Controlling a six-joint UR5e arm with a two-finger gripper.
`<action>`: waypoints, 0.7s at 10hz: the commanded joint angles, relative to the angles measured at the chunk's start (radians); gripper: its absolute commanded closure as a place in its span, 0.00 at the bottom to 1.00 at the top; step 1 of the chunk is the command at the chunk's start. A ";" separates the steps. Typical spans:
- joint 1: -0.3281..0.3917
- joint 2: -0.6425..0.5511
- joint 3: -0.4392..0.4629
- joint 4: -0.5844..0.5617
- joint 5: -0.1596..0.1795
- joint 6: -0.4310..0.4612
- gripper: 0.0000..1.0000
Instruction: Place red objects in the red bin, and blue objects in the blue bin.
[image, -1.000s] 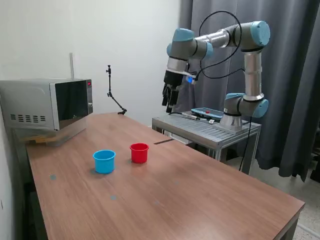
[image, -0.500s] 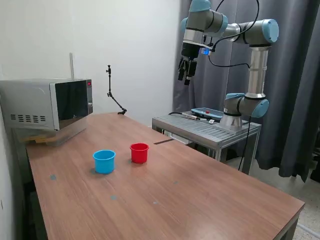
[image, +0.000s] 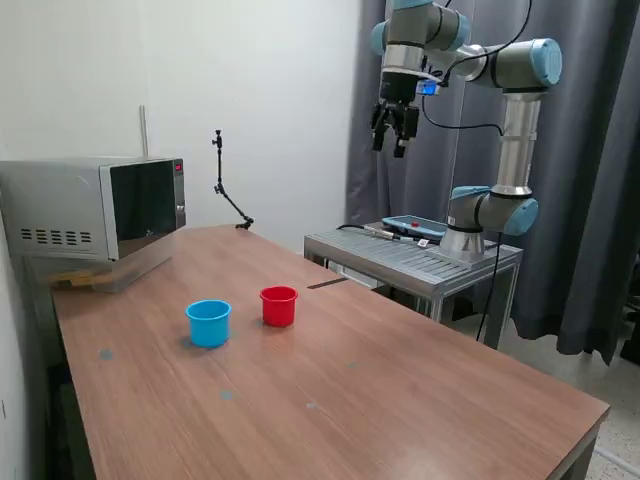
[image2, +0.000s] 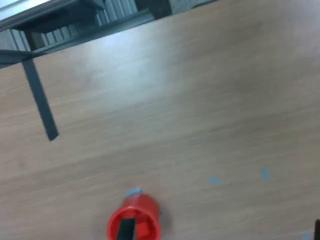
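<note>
The red bin and the blue bin stand side by side on the wooden table; the blue one is toward the exterior view's left. My gripper hangs high in the air, far above the table's far edge, fingers apart and nothing between them. The wrist view shows the red bin from above, with a red shape inside, too blurred to name. No red or blue cubes show on the table. The gripper's fingertips show at the bottom of the wrist view.
A microwave stands at the table's far left in the exterior view. A metal cart with a pendant holds the arm's base behind the table. A black strip lies near the far edge. A thin stand is by the wall.
The arm has lifted the gripper well up and swung it toward the exterior view's right. The bins have not moved.
</note>
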 joint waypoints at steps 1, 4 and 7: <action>0.004 -0.018 0.007 0.016 0.025 -0.025 0.00; 0.003 -0.052 0.023 0.016 0.025 -0.045 0.00; 0.003 -0.058 0.032 0.016 0.023 -0.045 0.00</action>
